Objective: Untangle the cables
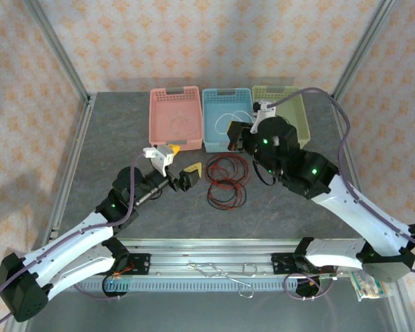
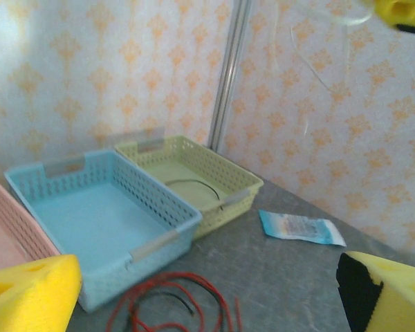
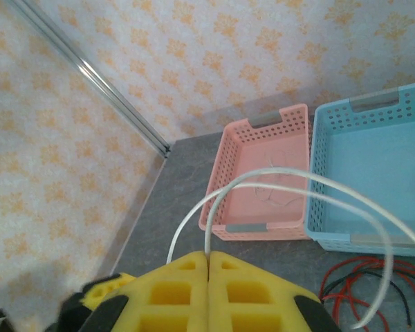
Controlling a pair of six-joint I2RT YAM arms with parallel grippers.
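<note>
2 tools differ: right tool (image 3: pixel 208 266) pressed together, pinching the white cable (image 3: pixel 277 181), held above the rest (apparently to separate it); left tool (image 1: pixel 182 160) spread beside red and black cables (image 1: pixel 227 178) on the counter (image 1: pixel 117 138).

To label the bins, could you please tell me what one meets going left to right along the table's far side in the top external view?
Pink perforated plastic basket → light blue perforated plastic basket → pale green perforated plastic basket.

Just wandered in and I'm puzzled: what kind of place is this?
Probably a robot test booth: two arms bolted to a metal rail, aluminium posts framing papered panels, plastic baskets on a grey table.
</note>
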